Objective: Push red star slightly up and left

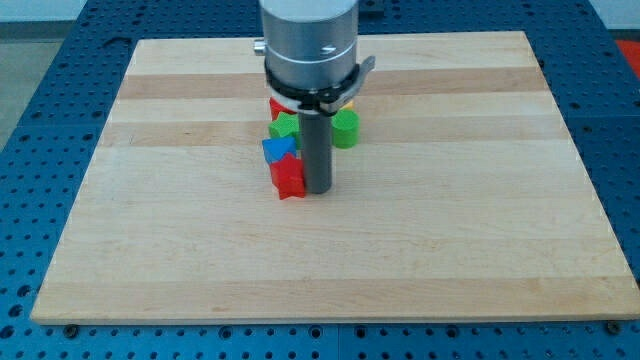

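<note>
The red star (287, 177) lies near the board's middle, a little toward the view's left. My tip (318, 190) is down on the board right beside the star's right edge, touching or nearly touching it. A blue block (277, 149) sits directly above the star, against it. The rod and the arm's wide grey end hide part of the cluster behind them.
Above the blue block sit a green block (284, 126) and a red block (275, 105). A green cylinder-like block (345, 128) stands to the rod's right, with a bit of yellow block (349, 103) above it. The wooden board (450, 230) lies on a blue perforated table.
</note>
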`<state>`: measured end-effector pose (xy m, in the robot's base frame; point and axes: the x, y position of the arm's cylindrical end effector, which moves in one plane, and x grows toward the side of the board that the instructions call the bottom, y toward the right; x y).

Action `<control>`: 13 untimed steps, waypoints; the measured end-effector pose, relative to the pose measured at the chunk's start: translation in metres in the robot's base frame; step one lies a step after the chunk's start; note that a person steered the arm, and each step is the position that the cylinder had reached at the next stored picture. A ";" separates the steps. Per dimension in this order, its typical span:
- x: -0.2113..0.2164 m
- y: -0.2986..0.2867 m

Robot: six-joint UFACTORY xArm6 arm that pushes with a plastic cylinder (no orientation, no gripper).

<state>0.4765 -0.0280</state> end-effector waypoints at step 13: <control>-0.085 -0.119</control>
<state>0.3919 -0.1474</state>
